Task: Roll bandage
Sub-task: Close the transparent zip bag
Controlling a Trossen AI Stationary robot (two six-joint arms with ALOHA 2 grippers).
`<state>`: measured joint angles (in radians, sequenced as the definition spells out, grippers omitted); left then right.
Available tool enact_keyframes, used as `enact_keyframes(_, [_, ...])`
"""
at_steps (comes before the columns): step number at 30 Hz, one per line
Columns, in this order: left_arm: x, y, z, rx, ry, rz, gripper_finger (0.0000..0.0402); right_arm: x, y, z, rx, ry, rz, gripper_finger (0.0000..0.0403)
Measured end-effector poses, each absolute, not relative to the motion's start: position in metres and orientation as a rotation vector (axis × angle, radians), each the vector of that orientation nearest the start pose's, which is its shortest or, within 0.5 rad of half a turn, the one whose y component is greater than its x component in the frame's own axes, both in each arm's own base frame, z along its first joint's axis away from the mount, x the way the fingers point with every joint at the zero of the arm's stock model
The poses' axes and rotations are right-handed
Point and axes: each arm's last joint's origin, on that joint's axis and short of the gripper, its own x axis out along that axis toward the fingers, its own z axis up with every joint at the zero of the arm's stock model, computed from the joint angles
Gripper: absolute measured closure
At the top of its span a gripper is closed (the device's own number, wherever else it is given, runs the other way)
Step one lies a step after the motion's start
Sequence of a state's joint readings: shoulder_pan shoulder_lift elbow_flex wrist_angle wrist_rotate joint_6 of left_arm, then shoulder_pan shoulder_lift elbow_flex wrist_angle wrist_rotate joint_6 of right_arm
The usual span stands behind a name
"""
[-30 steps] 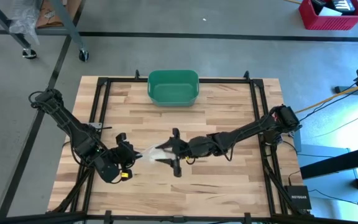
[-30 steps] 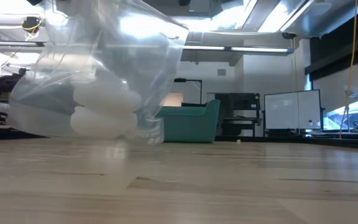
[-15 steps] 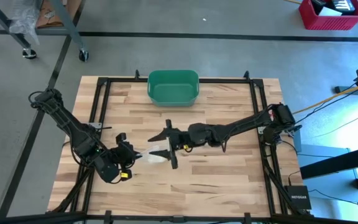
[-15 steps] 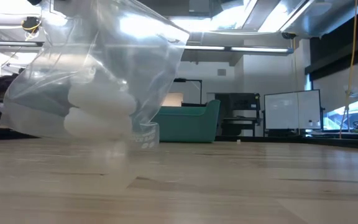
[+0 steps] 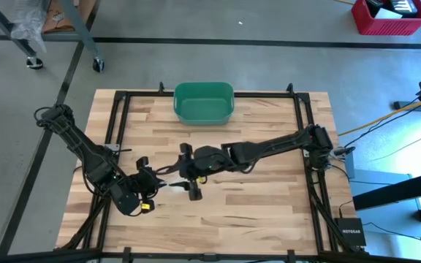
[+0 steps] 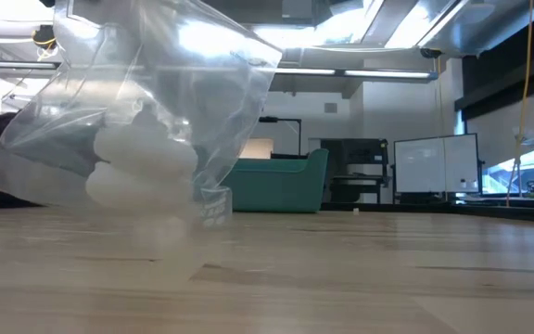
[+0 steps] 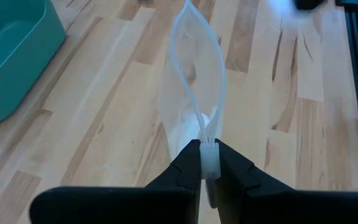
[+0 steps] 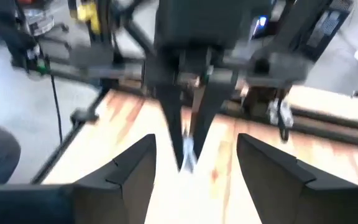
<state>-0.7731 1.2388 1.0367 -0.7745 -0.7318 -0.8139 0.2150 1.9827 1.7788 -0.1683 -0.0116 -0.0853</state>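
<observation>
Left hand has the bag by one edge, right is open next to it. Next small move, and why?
Probably ease the right hand onto the free lip of the bag and close. The left hand is shut on one edge, the mouth gapes only slightly, and the white bandage sits inside. The right hand is open, facing the left, so a second grip could spread the mouth.

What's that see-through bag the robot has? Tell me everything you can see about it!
The plastic bag is clear, thin and crinkly, with a zip-style strip along its edge. White rolled lumps, probably bandage, sit inside near its bottom. The bag hangs just above the wooden table. The left claw is shut on its edge, pinching the strip. The right claw is open beside the bag; whether it touches can't be told.
</observation>
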Motion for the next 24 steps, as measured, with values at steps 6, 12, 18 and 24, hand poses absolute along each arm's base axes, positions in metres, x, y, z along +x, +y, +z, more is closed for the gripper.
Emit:
enact_keyframes(6, [0.182,-0.151,0.289,-0.114,0.657,0.243,0.0380,0.453,0.099,0.310,-0.122,0.467,0.240,0.0178])
enact_keyframes(12, [0.182,-0.151,0.289,-0.113,0.657,0.243,0.0380,0.451,0.103,0.305,-0.126,0.500,0.248,0.0178])
enact_keyframes(18, [0.182,-0.151,0.289,-0.111,0.658,0.242,0.0380,0.455,0.103,0.298,-0.136,0.473,0.251,0.0178])
enact_keyframes(24, [0.182,-0.151,0.288,-0.110,0.665,0.235,0.0380,0.466,0.107,0.271,-0.117,0.367,0.273,0.0178])
